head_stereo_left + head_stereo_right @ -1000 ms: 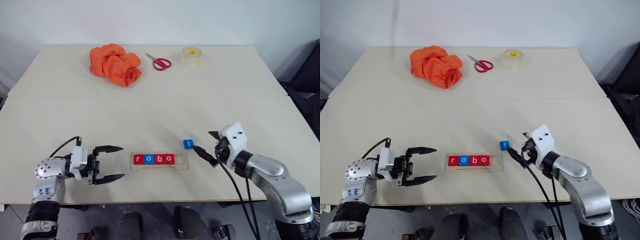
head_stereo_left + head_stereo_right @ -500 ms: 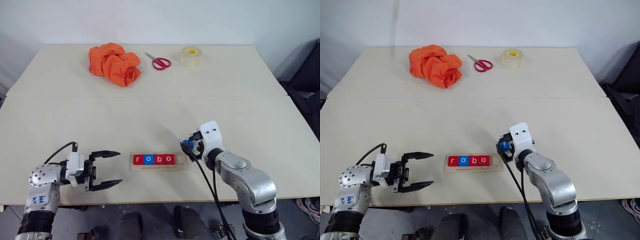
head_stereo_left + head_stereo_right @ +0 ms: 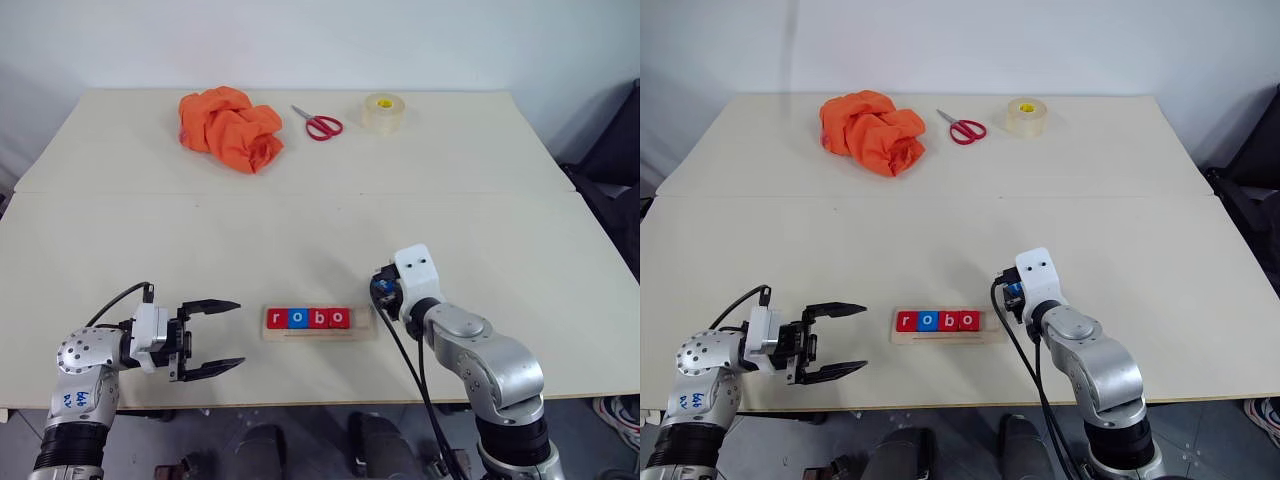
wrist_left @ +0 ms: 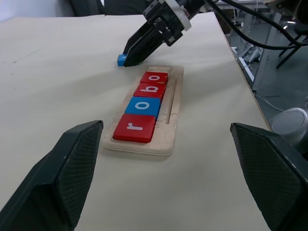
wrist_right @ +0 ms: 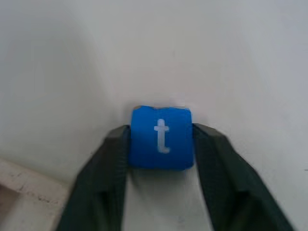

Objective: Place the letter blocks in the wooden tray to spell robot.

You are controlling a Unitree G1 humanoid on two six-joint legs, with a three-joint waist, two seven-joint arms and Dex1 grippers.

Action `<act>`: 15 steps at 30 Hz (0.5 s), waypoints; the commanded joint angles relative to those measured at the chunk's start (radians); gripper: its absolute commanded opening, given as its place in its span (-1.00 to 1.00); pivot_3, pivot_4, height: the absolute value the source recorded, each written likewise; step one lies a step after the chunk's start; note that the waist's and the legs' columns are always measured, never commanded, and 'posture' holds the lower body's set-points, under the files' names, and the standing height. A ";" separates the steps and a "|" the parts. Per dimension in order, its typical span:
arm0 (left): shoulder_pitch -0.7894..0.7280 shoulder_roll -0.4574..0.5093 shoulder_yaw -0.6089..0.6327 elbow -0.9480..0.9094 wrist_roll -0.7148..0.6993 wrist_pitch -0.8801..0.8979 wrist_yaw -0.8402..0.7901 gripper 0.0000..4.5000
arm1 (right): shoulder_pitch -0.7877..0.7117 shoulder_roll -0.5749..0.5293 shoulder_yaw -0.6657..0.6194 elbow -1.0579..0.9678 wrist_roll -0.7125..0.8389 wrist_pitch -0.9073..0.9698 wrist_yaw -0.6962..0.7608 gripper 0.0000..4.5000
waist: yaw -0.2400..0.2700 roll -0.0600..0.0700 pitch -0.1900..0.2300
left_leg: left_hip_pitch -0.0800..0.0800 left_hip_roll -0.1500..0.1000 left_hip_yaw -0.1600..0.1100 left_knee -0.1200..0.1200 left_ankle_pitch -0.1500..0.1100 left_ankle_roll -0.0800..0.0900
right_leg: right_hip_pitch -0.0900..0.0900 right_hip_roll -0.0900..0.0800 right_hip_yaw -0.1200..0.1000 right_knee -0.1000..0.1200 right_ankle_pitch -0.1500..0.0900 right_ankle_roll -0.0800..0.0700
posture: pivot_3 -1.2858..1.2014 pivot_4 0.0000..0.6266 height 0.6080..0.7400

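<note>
Four letter blocks (image 4: 146, 105) already spell "robo" in the wooden tray (image 4: 173, 101), so the right gripper (image 5: 161, 144), its fingers apparently pinching the blue "t" block (image 5: 161, 137) on the table beside the tray's empty end, should lift it squarely, while the left gripper (image 3: 214, 338) waits wide open, holding nothing.

Pale table (image 3: 300, 220): wooden tray (image 3: 368, 322), blue t block (image 5: 161, 137), orange cloth (image 3: 230, 128), scissors (image 3: 318, 123), tape roll (image 3: 383, 112)
</note>
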 commanded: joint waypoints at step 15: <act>-0.111 0.016 -0.010 0.105 -0.012 -0.001 -0.088 1.00 | 0.146 0.022 -0.165 -0.308 -0.026 0.150 -0.063 -0.35 | -0.003 0.000 0.000 | -0.001 0.002 0.000 -0.001 0.000 0.000 | -0.001 0.002 0.000 -0.001 0.000 0.000 | 0.03 -0.52 1.00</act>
